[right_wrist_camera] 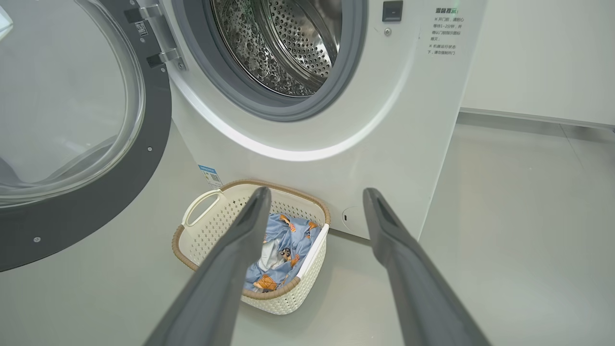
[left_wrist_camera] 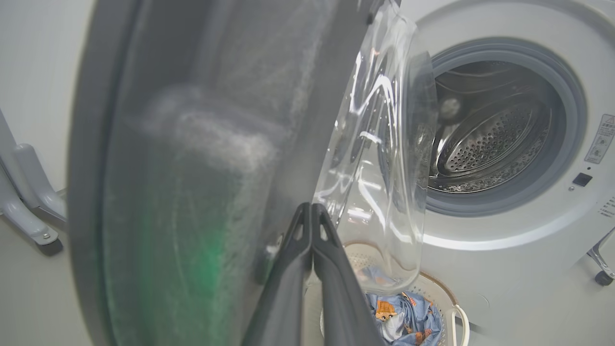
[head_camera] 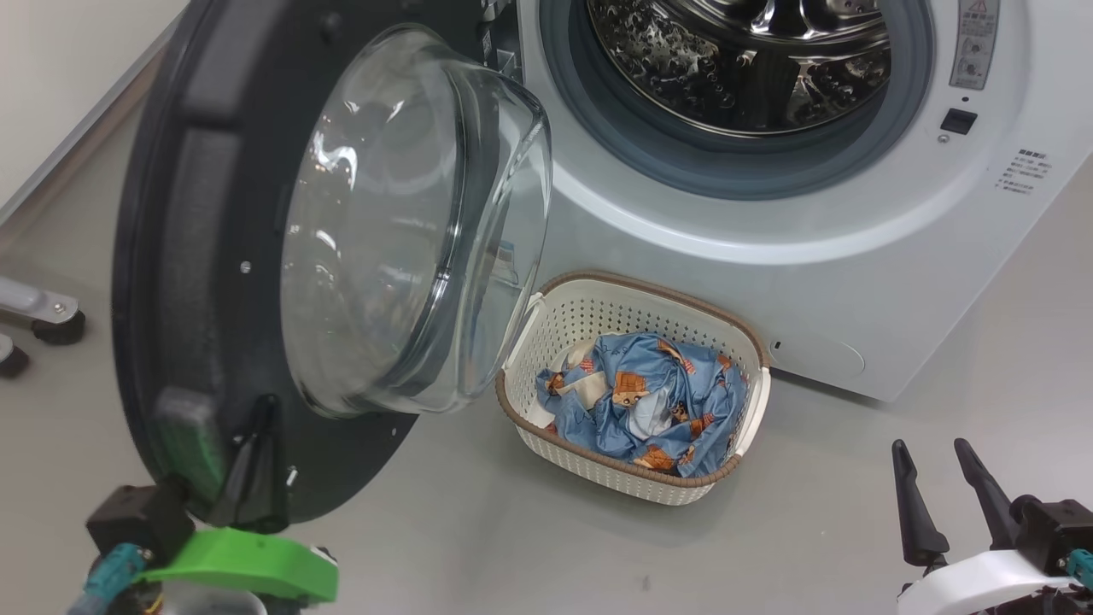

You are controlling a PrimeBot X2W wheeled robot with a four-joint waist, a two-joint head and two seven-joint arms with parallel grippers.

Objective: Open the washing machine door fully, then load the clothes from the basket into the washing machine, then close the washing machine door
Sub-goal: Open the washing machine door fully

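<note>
The washing machine door stands swung out to the left, its clear glass bowl bulging toward the basket. My left gripper is shut with nothing in it, its tips against the door's black inner ring just below the bowl; in the left wrist view the same gripper sits beside the door. The washing machine shows its steel drum. The basket stands on the floor before it, holding the clothes. My right gripper hangs open, to the right of the basket.
A stand's wheeled feet sit on the floor left of the door. Another caster stands right of the machine. A white wall runs behind, with bare grey floor to the right.
</note>
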